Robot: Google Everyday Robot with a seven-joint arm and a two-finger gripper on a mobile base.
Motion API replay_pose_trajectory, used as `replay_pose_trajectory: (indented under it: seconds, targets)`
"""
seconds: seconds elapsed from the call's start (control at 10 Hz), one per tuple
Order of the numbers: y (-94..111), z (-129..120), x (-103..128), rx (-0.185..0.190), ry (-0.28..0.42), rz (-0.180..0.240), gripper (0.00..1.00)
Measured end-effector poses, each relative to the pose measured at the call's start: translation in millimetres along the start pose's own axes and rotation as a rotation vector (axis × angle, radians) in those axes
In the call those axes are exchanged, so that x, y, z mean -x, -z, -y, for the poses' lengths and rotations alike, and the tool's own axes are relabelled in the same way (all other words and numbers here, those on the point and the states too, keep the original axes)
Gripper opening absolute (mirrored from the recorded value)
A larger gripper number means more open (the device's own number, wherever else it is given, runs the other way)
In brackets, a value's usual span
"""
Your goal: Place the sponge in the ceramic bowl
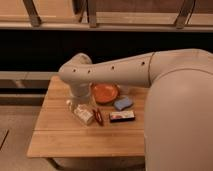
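A wooden slatted table [60, 135] stands before a dark wall, seen from above and behind the robot's large pale arm [125, 70]. The arm reaches in from the right, bends at a rounded joint, and drops toward the back left part of the table.

The gripper [80, 98] is at the arm's lower end, well above the tabletop and just left of the ceramic bowl [105, 92]. I cannot tell whether it is open or closed, or whether it holds anything.

The bowl is glossy orange-red and sits near the table's back edge. Its inside looks bare.

The light-blue sponge [123, 103] lies flat on the wood, outside the bowl and just beside its front right rim. Whether the two touch is unclear. The sponge's long axis runs roughly left to right across the view, with its right end tipped slightly toward the back.

From the gripper, the sponge lies toward the right of the view and a little nearer the camera, with the bowl between them. As I judge it, reaching the sponge means crossing over or in front of the bowl and closing across the sponge's short side.

In front of the gripper lie a white packet [84, 114], a slim red item [99, 117] and a flat dark box with a pale stripe [122, 116]. The box lies just in front of the sponge.
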Motion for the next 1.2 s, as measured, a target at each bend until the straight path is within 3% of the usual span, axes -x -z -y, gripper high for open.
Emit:
replay_pose_trajectory:
  seconds: [0.1, 0.2, 0.3, 0.6, 0.8, 1.0, 1.2]
  targets:
    - [2.1, 4.6, 7.5, 0.010, 0.007, 0.033, 0.65]
    - [9.9, 16.0, 24.0, 0.040, 0.020, 0.111, 0.65]
    - [27.7, 30.8, 40.3, 0.087, 0.043, 0.217, 0.65]
    - [82.3, 80.9, 58.9, 0.172, 0.064, 0.457, 0.65]
    - [95.6, 91.0, 60.3, 0.185, 0.072, 0.510, 0.65]
    - [86.7, 94.0, 58.8, 0.186, 0.071, 0.501, 0.65]
    - [70.0, 139.1, 63.1, 0.173, -0.007, 0.498, 0.65]
